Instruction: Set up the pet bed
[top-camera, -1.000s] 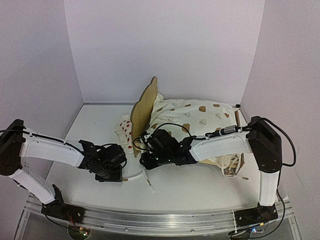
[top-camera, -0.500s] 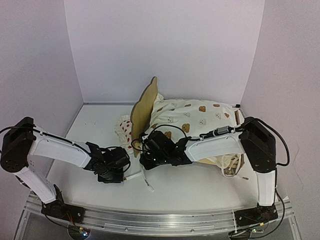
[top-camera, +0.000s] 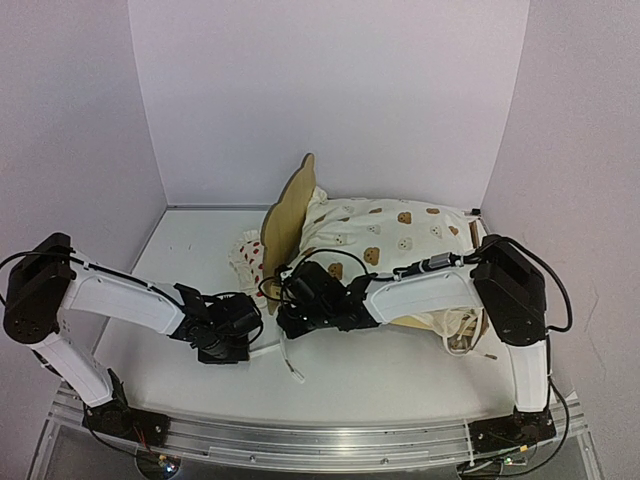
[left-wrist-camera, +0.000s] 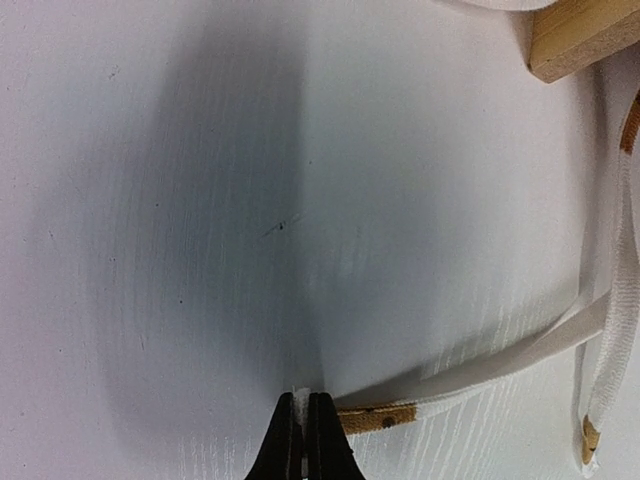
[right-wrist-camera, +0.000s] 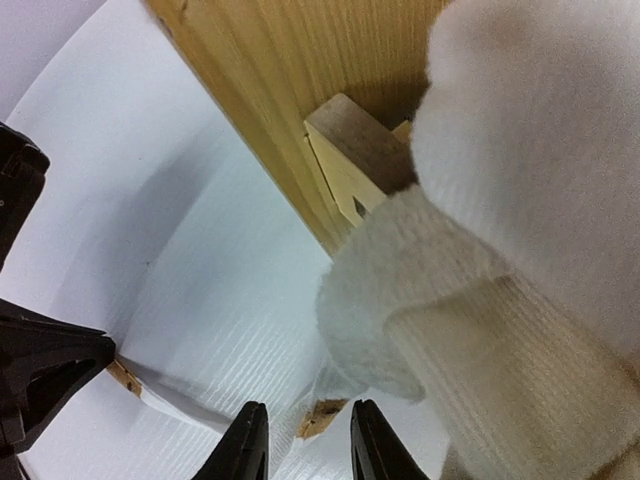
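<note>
- The small light plywood pet bed (top-camera: 287, 216) with a bear-ear shaped headboard stands toward the back right of the white table (top-camera: 390, 378), with its headboard upright at the left end.
- A cream bear-print cushion (top-camera: 395, 232) is draped over the bed and hides most of the frame and base.
- A small white pillow with red strawberries (top-camera: 247, 262) lies on the table just left of the headboard, touching it.
- The left gripper (left-wrist-camera: 304, 402) is low over the table in front of the pillow. Its fingers are pressed together, pinching the end of a white fabric tie (left-wrist-camera: 500, 365) that has a brown patch near the tips.
- From there the tie trails across the table toward the bed's near corner, and a second strand hangs beside it.
- The right gripper (right-wrist-camera: 308, 408) sits at the bed's front left corner, close to the left gripper. Its fingers are spread apart and hold nothing.
- A brown-patched upper part of the second strand is between those spread fingers.
- Just above them, the fluffy edge of the cushion overhangs the wooden rail.
</note>
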